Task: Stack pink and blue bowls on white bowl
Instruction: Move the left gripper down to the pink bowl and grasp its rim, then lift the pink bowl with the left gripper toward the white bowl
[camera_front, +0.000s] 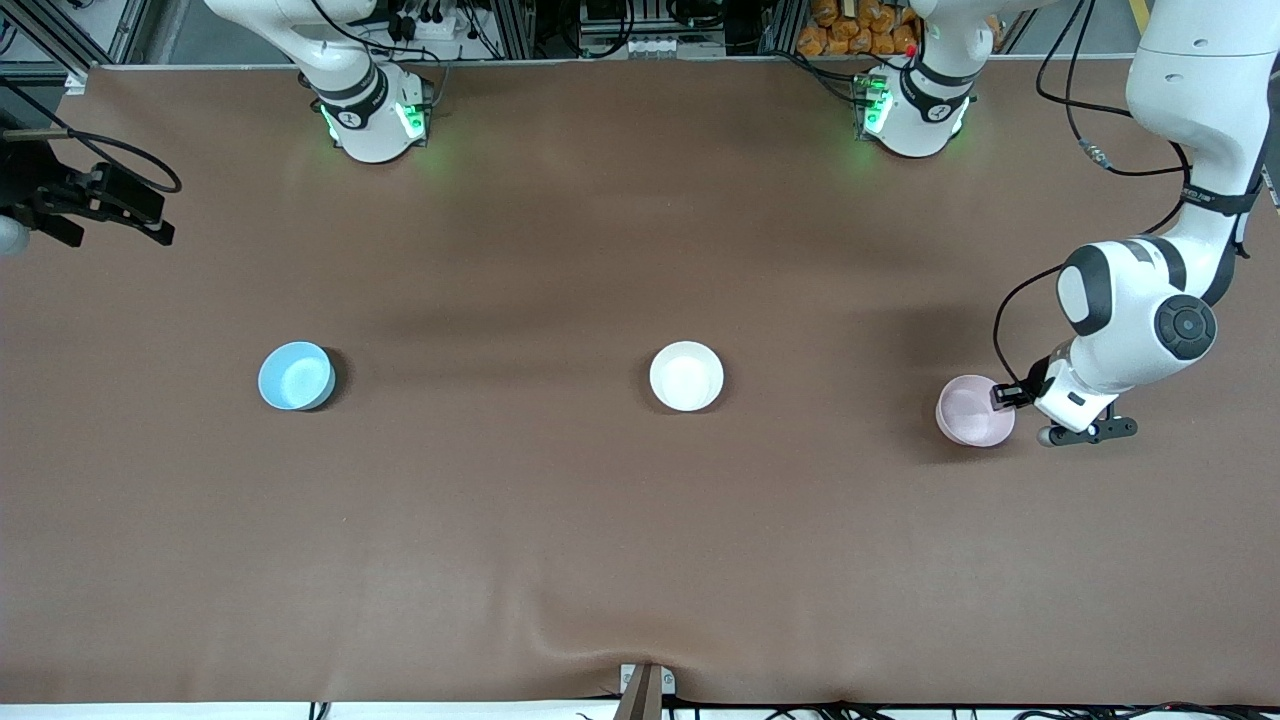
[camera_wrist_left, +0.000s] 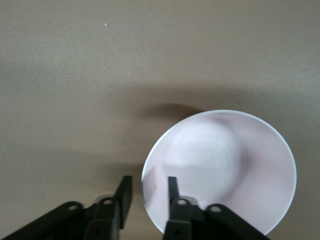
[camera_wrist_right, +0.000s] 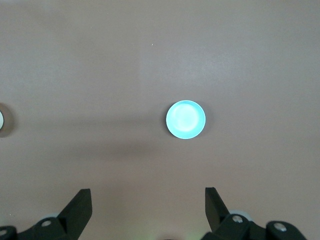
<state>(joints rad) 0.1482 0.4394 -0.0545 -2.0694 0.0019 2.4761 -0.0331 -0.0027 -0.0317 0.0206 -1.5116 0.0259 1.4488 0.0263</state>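
The pale pink bowl (camera_front: 972, 410) stands on the table at the left arm's end. My left gripper (camera_front: 1005, 396) is down at its rim. In the left wrist view the pink bowl (camera_wrist_left: 225, 165) has one finger inside it and one outside, and the left gripper (camera_wrist_left: 148, 181) is partly open and closing, straddling the rim with gaps on both sides. The white bowl (camera_front: 686, 376) stands mid-table. The sky blue bowl (camera_front: 296, 376) stands toward the right arm's end. My right gripper (camera_front: 150, 215) waits high over that end of the table, open and empty (camera_wrist_right: 148, 200), with the blue bowl (camera_wrist_right: 185, 119) far below it.
The brown table mat (camera_front: 560, 540) carries only the three bowls, spaced in a row. The arm bases (camera_front: 375, 120) stand along the edge farthest from the front camera. A sliver of the white bowl (camera_wrist_right: 1, 120) shows at the edge of the right wrist view.
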